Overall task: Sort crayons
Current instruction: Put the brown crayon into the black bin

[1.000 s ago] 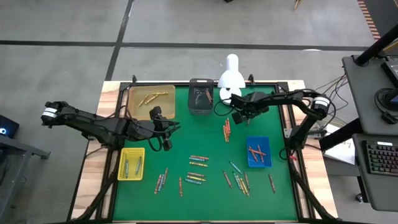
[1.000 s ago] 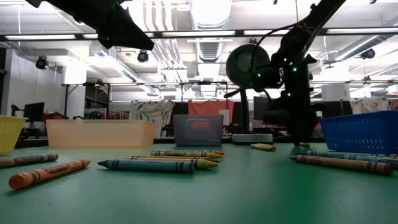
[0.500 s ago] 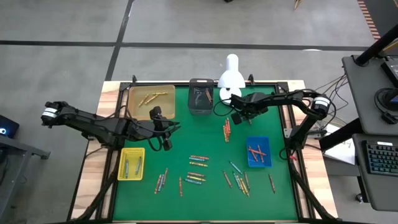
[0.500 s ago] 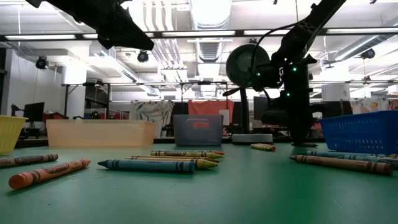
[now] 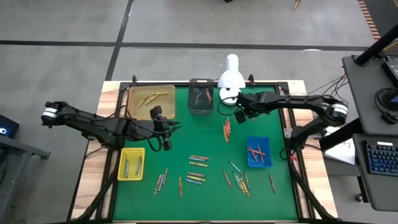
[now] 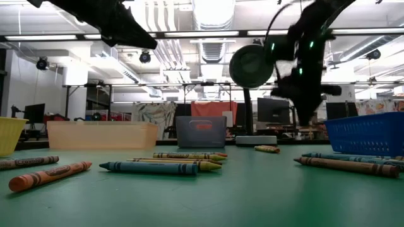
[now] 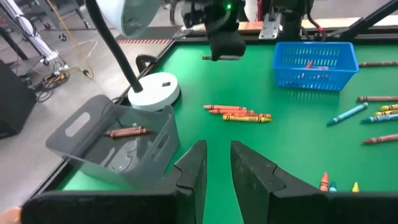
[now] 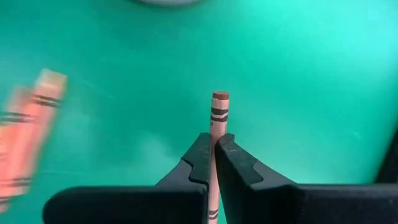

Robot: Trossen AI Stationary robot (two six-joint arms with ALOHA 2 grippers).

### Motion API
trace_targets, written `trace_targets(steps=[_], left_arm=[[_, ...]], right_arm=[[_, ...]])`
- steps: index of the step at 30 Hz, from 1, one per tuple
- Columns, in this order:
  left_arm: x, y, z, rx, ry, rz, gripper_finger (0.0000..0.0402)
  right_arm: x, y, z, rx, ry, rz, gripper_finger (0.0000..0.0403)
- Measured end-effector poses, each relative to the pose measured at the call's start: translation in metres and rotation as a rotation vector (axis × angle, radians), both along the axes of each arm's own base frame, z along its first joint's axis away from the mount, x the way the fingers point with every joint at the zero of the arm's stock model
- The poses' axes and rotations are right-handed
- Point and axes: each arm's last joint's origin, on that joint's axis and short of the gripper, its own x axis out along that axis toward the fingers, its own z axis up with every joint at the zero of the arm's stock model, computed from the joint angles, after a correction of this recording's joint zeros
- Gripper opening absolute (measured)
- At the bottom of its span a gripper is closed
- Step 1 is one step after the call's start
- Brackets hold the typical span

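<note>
Loose crayons point(image 5: 198, 168) lie scattered on the green mat point(image 5: 180, 130), with an orange group point(image 5: 227, 129) right of its middle. My right gripper point(image 5: 239, 116) hangs above the mat beside the white lamp point(image 5: 231, 78), shut on a brown crayon point(image 8: 219, 106). The left wrist view shows that crayon point(image 7: 222, 57) under the same gripper. My left gripper point(image 7: 215, 163) hovers over the mat's left half point(image 5: 166, 143); its fingers stand slightly apart with nothing between them. My right gripper pinches the brown crayon's shaft point(image 8: 214, 144) between its two fingers. The fingers point steeply down and stand across the crayon. Its flat end point(image 8: 219, 96) sticks out to one side of the fingertips. The crayon is lifted clear of the mat.
A tan tray point(image 5: 151, 99) and a grey bin point(image 5: 200, 96) stand at the far edge. The yellow tray point(image 5: 131, 163) is at the left and the blue tray point(image 5: 258, 151) at the right; all four hold crayons. The lamp's base point(image 7: 155, 90) sits beside the grey bin.
My right gripper has risen from the mat near the lamp, mostly in the last half second, and its arm has stretched out lower toward the table's right edge. My left arm has kept still.
</note>
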Motion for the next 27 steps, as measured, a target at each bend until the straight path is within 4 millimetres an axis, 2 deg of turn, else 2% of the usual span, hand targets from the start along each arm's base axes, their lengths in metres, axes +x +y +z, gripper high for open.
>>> trace_targets(steps=[3, 5, 11, 16, 23, 27], left_arm=[[0.001, 0.0, 0.003, 0.018, -0.025, -0.007, 0.0055], [0.002, 0.0, 0.005, 0.03, -0.044, -0.012, 0.0055], [0.0, 0.001, 0.014, 0.059, -0.097, -0.025, 0.0055], [-0.01, 0.002, 0.029, 0.061, -0.175, -0.027, 0.0055], [-0.029, 0.006, 0.054, 0.072, -0.28, -0.029, 0.0055], [-0.039, 0.008, 0.063, 0.087, -0.32, -0.031, 0.0055]], right_arm=[[-0.001, 0.013, 0.022, -0.018, -0.132, 0.048, 0.0009], [0.005, 0.023, 0.034, -0.024, -0.254, 0.109, 0.0009], [0.046, 0.059, 0.059, -0.097, -0.642, 0.399, 0.0009], [0.079, 0.07, 0.089, -0.235, -0.871, 0.544, 0.0009], [0.133, 0.063, 0.13, -0.397, -0.893, 0.676, 0.0009], [0.163, 0.05, 0.138, -0.443, -0.737, 0.627, 0.0009]])
